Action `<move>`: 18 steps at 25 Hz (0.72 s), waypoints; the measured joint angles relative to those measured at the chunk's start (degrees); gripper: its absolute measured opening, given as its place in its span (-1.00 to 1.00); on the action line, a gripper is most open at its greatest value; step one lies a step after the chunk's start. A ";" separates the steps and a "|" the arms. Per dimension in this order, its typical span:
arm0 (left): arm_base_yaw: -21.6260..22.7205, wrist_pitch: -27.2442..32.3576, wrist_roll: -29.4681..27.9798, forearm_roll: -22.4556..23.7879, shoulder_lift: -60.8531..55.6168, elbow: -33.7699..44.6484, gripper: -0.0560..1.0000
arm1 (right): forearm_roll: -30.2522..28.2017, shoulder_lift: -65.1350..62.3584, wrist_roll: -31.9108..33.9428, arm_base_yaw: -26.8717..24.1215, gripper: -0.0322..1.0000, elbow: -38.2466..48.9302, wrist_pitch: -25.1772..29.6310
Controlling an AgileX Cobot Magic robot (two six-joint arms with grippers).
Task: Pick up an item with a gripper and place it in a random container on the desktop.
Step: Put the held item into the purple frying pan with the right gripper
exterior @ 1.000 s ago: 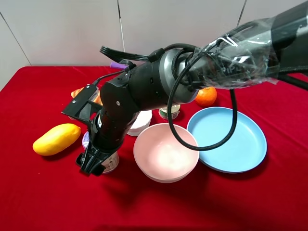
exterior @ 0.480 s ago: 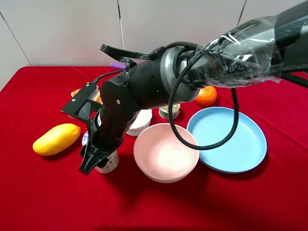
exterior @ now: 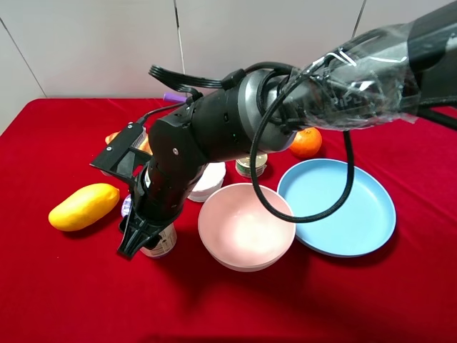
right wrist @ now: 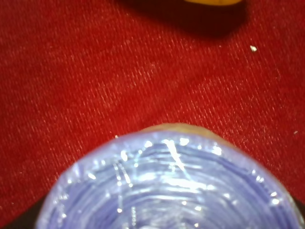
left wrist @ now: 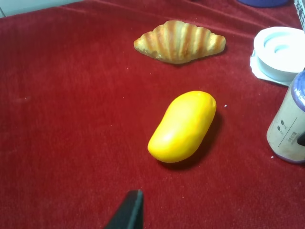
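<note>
No writing can be read anywhere except "PIPER" on the arm. The canister (left wrist: pixel 289 121) bears a beige label (left wrist: pixel 287 114) with two small round symbols toward its 9 o'clock edge and what look like fine print lines beside them, too small to read.

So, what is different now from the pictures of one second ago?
The right gripper has closed its jaws on the canister. One second ago they stood open around it. The canister has not been lifted and still stands on the red cloth. The mango, pink bowl, blue plate and orange stayed in place.
</note>
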 joint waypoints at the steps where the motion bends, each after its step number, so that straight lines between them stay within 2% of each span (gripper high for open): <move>1: 0.00 0.00 0.00 0.00 0.00 0.00 0.96 | 0.00 0.00 0.00 0.00 -0.02 0.00 0.00; 14: 0.00 0.00 0.00 0.00 0.00 0.00 0.96 | -0.59 -2.61 0.00 0.00 -0.02 -0.24 2.05; 18: 0.00 0.00 0.00 0.00 0.00 0.00 0.96 | -1.40 -2.94 0.00 0.00 -0.02 -3.36 5.83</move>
